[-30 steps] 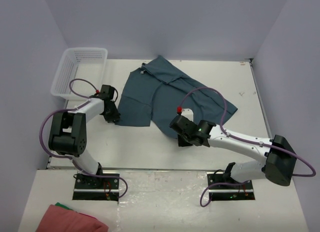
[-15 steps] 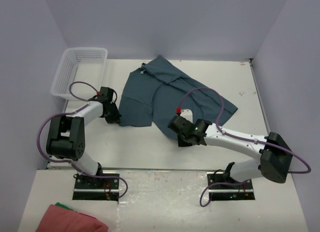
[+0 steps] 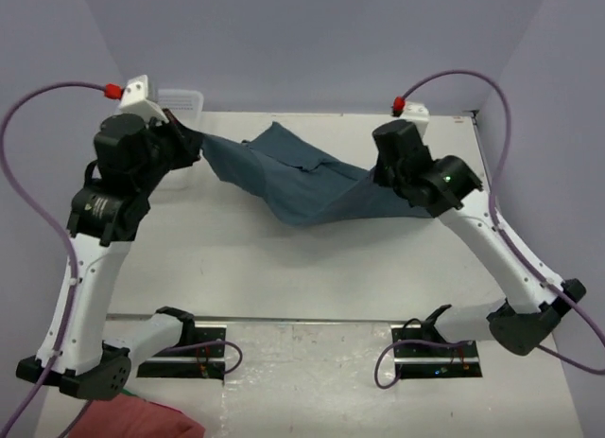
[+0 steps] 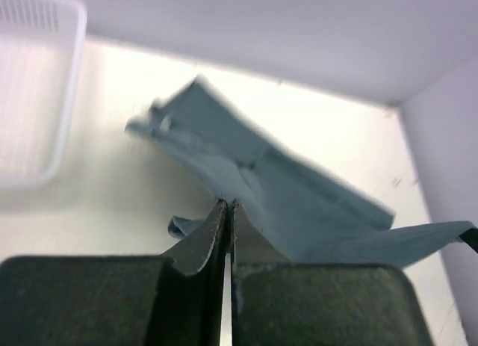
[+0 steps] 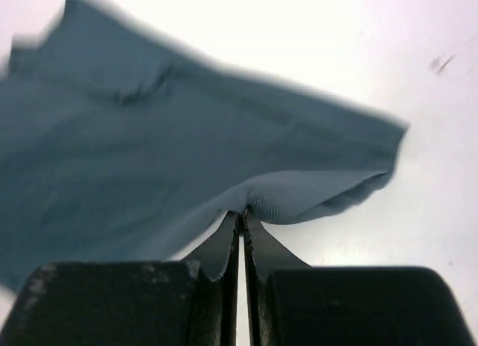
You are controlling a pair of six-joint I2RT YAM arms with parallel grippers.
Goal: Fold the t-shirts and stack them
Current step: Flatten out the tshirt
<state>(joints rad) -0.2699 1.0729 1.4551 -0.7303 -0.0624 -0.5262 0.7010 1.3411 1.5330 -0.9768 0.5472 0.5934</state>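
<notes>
A slate-blue t-shirt (image 3: pixel 302 178) hangs partly in the air, stretched between my two raised arms above the white table (image 3: pixel 284 268). My left gripper (image 3: pixel 194 143) is shut on its left edge, up near the basket. My right gripper (image 3: pixel 397 187) is shut on its right edge. The shirt sags in the middle. In the left wrist view the shut fingertips (image 4: pixel 226 206) pinch the blue cloth (image 4: pixel 284 196). In the right wrist view the shut fingertips (image 5: pixel 243 214) pinch a fold of the shirt (image 5: pixel 187 144).
A white plastic basket (image 3: pixel 184 102) stands at the back left, mostly hidden behind my left arm; it also shows in the left wrist view (image 4: pixel 33 84). A red and green pile of cloth (image 3: pixel 142 419) lies at the bottom left, off the table.
Both arms have risen from the table surface and spread apart, lifting the near side of the shirt off the table. It lay flat before; now its near side hangs stretched between the grippers.
</notes>
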